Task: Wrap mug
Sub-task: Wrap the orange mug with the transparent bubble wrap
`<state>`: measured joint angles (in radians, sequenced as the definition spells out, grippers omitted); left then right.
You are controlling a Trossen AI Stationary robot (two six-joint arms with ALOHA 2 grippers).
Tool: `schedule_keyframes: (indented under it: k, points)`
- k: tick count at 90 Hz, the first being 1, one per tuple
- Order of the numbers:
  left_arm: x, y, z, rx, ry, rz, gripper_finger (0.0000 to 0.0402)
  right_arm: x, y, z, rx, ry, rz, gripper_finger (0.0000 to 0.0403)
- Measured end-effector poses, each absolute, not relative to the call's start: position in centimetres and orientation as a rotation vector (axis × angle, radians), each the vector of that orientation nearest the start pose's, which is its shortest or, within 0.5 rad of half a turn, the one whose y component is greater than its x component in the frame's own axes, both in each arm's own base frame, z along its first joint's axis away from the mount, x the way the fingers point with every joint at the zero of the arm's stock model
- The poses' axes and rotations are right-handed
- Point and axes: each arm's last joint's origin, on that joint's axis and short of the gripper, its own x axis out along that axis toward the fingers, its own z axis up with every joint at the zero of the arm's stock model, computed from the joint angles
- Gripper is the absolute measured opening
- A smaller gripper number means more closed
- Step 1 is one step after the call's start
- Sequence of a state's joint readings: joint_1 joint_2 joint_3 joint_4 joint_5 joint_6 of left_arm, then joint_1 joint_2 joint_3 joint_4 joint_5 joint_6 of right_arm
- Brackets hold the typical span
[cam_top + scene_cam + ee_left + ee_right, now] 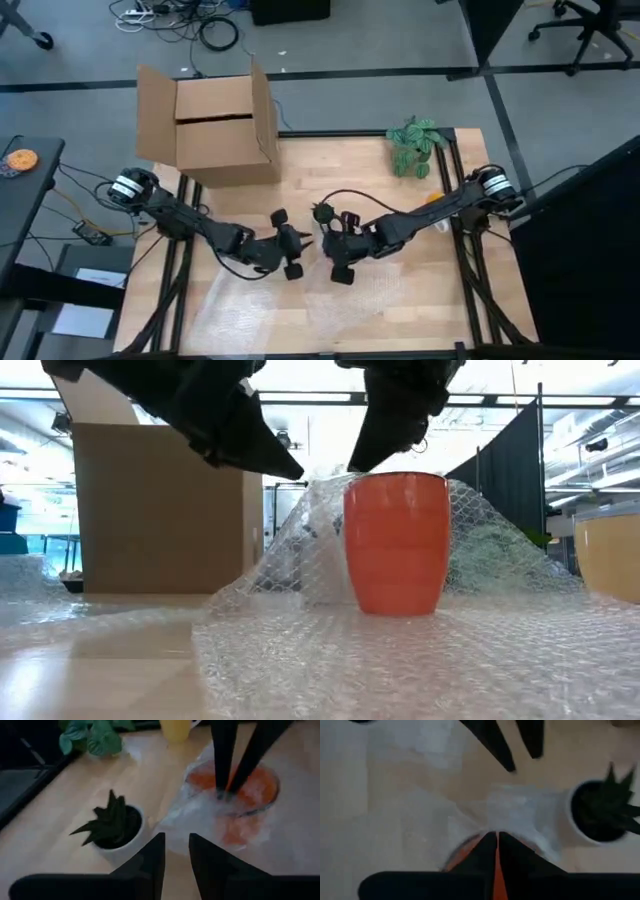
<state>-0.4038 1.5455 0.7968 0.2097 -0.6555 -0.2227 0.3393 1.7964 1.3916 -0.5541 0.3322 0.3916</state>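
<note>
An orange mug (395,545) stands upright on a sheet of clear bubble wrap (330,660) spread over the near half of the table. Part of the sheet is drawn up behind the mug and over its mouth (235,795). My right gripper (496,840) is over the mug's rim, shut on that raised wrap. My left gripper (176,852) hovers open a little to the left of the mug, touching nothing. In the high view both grippers (303,243) (325,247) meet at mid-table and hide the mug. My right gripper pinches a bunched part of the bubble wrap (222,797) between its two fingertips, right at the mug's rim. The fingers (223,755) come from above, slanting down from the table's right. The wrap rises from the table to the fingers like a tent (320,490).
A small succulent in a white pot (115,822) stands just beyond the mug. An open cardboard box (220,120) is at the far left. A leafy green plant (415,145) and a yellow cup (610,555) are at the far right.
</note>
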Motion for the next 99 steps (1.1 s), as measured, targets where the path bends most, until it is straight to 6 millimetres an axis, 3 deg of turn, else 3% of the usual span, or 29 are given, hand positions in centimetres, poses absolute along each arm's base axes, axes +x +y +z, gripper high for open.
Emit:
schedule_keyframes:
  k: [19, 47, 63, 82, 99]
  points:
    - [29.5, -10.7, 20.0, 0.07, 0.414, 0.275, 0.0073, 36.2, 11.9, 23.1, 0.088, 0.906, -0.143, 0.0]
    - [29.5, -10.7, 20.0, 0.098, 0.419, 0.27, 0.0073, 35.8, 11.8, 24.2, 0.081, 0.881, -0.133, 0.0]
    - [28.8, -10.4, 19.3, 0.233, 0.531, 0.272, 0.0073, 35.6, 11.7, 24.4, 0.068, 0.871, -0.185, 0.0]
    - [27.8, -9.9, 18.5, 0.247, 0.649, 0.304, 0.0073, 35.3, 11.5, 22.3, 0.079, 0.911, -0.247, 0.0]
    - [28.9, -10.0, 17.4, 0.184, 0.613, 0.322, 0.0073, 34.9, 11.3, 21.1, 0.101, 0.921, -0.262, 0.0]
